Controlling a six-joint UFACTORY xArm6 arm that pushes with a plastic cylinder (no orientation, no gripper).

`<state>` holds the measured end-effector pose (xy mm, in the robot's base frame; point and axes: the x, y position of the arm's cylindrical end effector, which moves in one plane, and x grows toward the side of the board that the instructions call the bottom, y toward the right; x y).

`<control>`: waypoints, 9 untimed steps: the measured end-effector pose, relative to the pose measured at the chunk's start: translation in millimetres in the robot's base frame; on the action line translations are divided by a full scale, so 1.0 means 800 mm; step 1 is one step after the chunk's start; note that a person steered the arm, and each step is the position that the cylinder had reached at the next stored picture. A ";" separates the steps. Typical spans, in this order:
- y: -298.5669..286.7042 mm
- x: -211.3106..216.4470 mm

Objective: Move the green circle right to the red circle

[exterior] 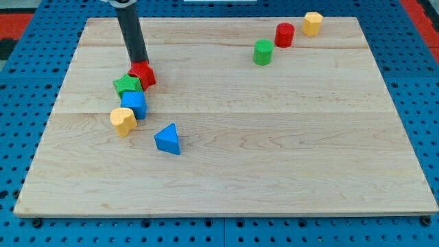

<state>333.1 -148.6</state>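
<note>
The green circle [263,52] stands near the view's top, right of centre. The red circle [285,34] stands just up and right of it, a small gap between them. A yellow block [313,23] sits further up and right. My tip [140,63] is far off at the view's upper left, touching the top edge of a red block [143,74] there. The rod rises from it to the top edge of the view.
Below the red block lies a cluster: a green block [127,85], a blue block [134,103] and a yellow block [123,121]. A blue triangle [169,139] lies apart, lower right of them. The wooden board [274,158] rests on a blue perforated table.
</note>
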 end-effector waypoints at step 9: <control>0.147 0.041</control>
<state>365.8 -31.3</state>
